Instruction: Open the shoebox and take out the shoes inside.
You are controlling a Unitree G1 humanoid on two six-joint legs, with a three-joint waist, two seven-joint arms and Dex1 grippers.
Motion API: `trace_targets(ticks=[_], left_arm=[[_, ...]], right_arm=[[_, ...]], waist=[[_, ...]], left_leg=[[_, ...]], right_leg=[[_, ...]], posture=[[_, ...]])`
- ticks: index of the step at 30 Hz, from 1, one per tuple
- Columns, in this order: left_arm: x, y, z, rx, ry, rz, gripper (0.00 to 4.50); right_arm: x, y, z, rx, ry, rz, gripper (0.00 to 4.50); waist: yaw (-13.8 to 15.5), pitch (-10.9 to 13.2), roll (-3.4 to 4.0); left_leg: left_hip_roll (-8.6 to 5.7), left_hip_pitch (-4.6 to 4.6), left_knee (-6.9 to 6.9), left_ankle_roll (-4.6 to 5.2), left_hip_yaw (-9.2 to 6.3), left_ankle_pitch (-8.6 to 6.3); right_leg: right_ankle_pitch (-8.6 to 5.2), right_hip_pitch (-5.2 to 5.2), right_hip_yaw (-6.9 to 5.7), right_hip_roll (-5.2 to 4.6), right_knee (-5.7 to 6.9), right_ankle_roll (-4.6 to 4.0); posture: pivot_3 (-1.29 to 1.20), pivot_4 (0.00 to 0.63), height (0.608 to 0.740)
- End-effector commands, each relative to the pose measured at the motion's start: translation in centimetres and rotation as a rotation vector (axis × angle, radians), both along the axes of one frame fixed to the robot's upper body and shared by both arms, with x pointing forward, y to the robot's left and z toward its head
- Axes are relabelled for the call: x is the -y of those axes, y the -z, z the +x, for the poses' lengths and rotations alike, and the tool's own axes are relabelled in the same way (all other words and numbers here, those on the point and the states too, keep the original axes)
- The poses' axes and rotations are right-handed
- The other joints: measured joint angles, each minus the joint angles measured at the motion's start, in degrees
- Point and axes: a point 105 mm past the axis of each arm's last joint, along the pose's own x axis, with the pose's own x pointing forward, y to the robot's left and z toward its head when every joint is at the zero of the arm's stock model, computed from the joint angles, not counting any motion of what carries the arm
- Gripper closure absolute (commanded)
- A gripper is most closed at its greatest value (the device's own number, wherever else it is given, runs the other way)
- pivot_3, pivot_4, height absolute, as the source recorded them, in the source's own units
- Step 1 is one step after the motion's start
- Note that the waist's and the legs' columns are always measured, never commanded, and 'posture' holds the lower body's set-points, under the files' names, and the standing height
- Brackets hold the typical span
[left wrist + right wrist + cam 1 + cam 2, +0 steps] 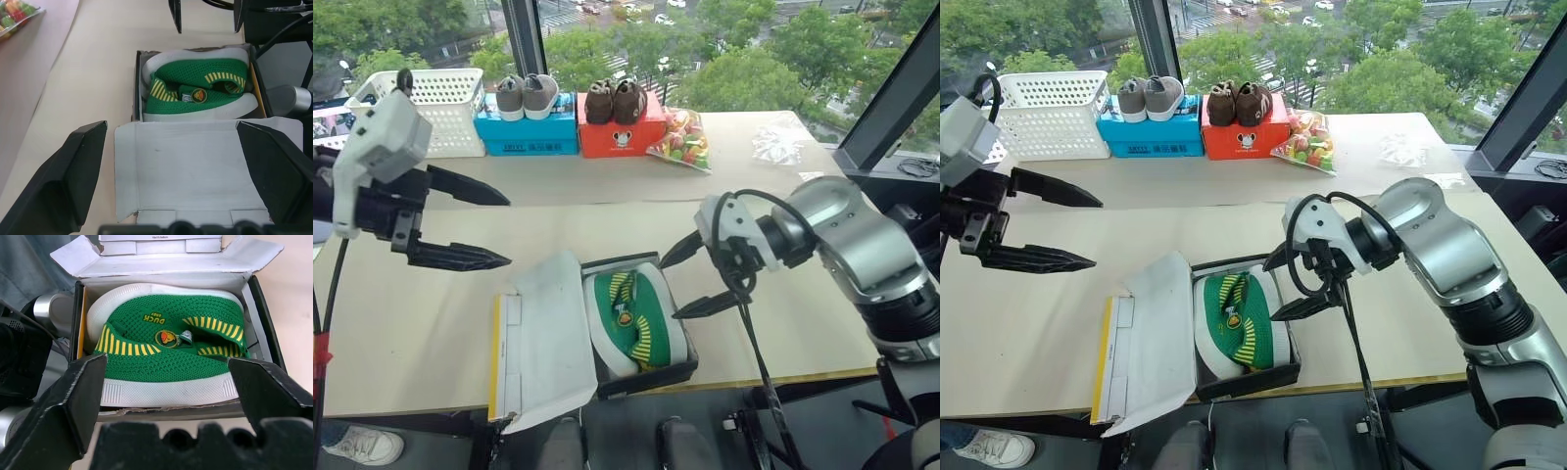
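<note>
- shoebox open at the near edge of the pale wooden table, black cardboard sides, white inside
- its lid flipped flat to the robot's left, matte white inner face up, thin yellow strip along the outer edge, folded side flaps standing out
- shoes lie in the box: green knit upper, ribbed yellow stripes at the collar, smooth white rubber sole, small round yellow badge on top, "DUCK" stitched in yellow; they fill the box wall to wall
- left gripper hovers above the table left of the lid, two pointed black fingers spread wide, nothing between them
- right gripper just beside the box's right wall, above it, fingers apart and holding nothing, tips aimed at the shoes
- far side of the table: white plastic lattice basket, blue box with a grey pair on top, orange-red box with a brown pair on top
- crinkly clear bag of coloured sweets touching the orange-red box
</note>
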Motion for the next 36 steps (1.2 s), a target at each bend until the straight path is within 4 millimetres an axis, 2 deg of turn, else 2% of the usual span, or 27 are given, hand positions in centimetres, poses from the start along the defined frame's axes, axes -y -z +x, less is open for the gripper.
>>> trace_targets(ticks=[1,4,9,15,19,23,27,32,36], left_arm=[[0.0,-0.9,0.0,0.045,0.001,0.008,0.00],[-0.1,-0.9,0.1,0.046,-0.004,0.012,0.00],[-0.5,-1.1,0.2,0.064,-0.031,0.024,0.00],[-0.8,-1.1,-0.3,0.054,-0.054,0.027,0.00],[-0.8,-1.0,-0.5,0.061,-0.069,0.026,0.00],[-0.5,-1.1,-1.2,0.067,-0.075,0.021,0.00],[-0.7,-1.1,-1.8,0.071,-0.107,0.022,0.00],[-0.9,-1.0,-2.7,0.066,-0.149,0.020,0.00],[-1.1,-0.9,-3.2,0.066,-0.172,0.019,0.00]], right_arm=[[-1.4,-0.9,0.2,0.131,-0.057,0.000,0.02],[-1.9,-0.5,0.3,0.138,-0.082,-0.016,0.02],[-3.3,0.4,-1.1,0.087,-0.194,-0.046,0.02],[-3.3,1.9,-2.5,0.010,-0.321,-0.134,0.02],[-3.7,2.7,-2.6,-0.018,-0.379,-0.173,0.02],[-5.0,3.6,-2.4,-0.051,-0.432,-0.201,0.02],[-5.6,5.3,-1.7,-0.091,-0.462,-0.252,0.02],[-4.5,7.8,-1.3,-0.090,-0.504,-0.365,0.02],[-3.3,8.8,-1.3,-0.075,-0.545,-0.445,0.02]], waist=[[0.0,0.0,0.00],[0.0,0.0,0.00],[0.1,0.0,0.00],[0.0,0.0,0.00],[-0.1,0.0,0.00],[-0.3,0.0,0.00],[-0.2,0.0,0.01],[0.1,0.0,0.00],[0.1,0.0,0.00]], left_leg=[[0.00,0.00,0.00,0.00,0.00,0.00],[0.00,0.01,0.03,0.00,-0.01,0.00],[0.00,0.00,0.04,0.00,-0.02,0.00],[0.00,0.00,0.06,0.00,-0.02,0.00],[0.00,0.02,0.07,0.00,-0.02,0.00],[0.00,0.03,0.09,0.00,-0.02,0.00],[0.01,0.06,0.09,0.00,-0.02,0.00],[0.00,0.06,0.10,-0.01,-0.03,0.00],[0.01,0.13,0.09,-0.01,-0.02,0.00]], right_leg=[[0.00,0.00,0.00,0.00,0.01,0.00],[0.00,0.00,0.00,0.00,0.03,0.01],[0.00,0.00,0.00,0.00,0.06,0.00],[0.00,0.01,-0.01,0.00,0.08,0.00],[0.00,0.00,0.00,0.00,0.14,0.00],[-0.01,-0.01,0.00,0.00,0.18,0.01],[-0.01,-0.01,0.01,0.00,0.23,-0.01],[0.00,0.01,0.00,0.00,0.23,-0.03],[-0.02,0.05,0.00,0.00,0.23,-0.02]], posture=[[0.00,0.150,0.740],[0.00,0.150,0.740],[0.00,0.150,0.740],[0.00,0.150,0.740],[0.00,0.150,0.740],[0.00,0.150,0.740],[0.00,0.150,0.740],[0.00,0.150,0.740],[0.00,0.150,0.740]])
